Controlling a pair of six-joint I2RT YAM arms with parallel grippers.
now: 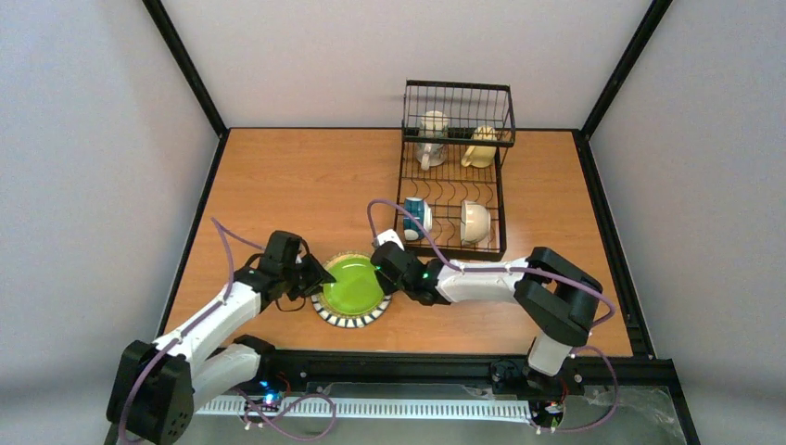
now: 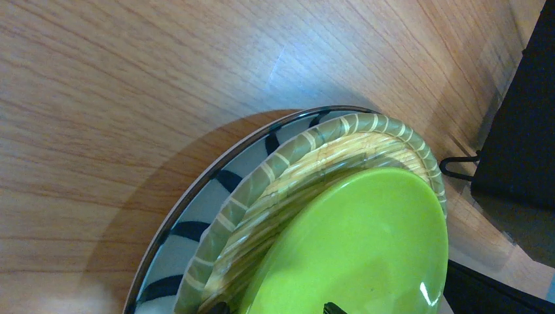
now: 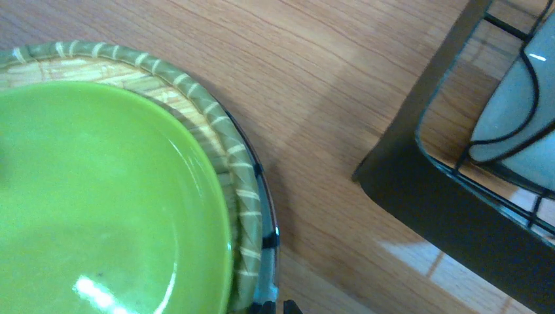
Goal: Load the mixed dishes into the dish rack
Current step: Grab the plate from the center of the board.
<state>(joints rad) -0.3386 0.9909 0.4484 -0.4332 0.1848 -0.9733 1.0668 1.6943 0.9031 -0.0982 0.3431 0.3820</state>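
Pale grey walls and a black frame close in a wood-grain tabletop (image 1: pixel 297 185). Reaching in from the near left corner, the left gripper (image 1: pixel 313 275) sits at the left rim of the lime-green plate (image 1: pixel 352 286), its fingers spread wide with nothing between them. Its wrist camera looks along the black-and-white striped rim (image 2: pixel 196 230) of a separate plate underneath and the green plate's glossy middle. The plate lies near the tabletop's near edge, a little left of centre, outside the dish rack (image 1: pixel 454 250) and close to the rack's near left corner. On the plate's right rim is the right gripper (image 1: pixel 383 269). Its fingers (image 3: pixel 288 306) are closed together right at the edge, and whether they pinch the rim cannot be told. The black wire rack runs from the far edge toward the middle, right of centre. On its flat base a teal-banded cup (image 1: pixel 415 218) lies on its side at the left and a cream-white bowl (image 1: pixel 475 221) is tipped on edge at the right. In the raised basket tier at the far end are a white mug (image 1: pixel 431 139) and, to its right, a cream mug (image 1: pixel 482 148).
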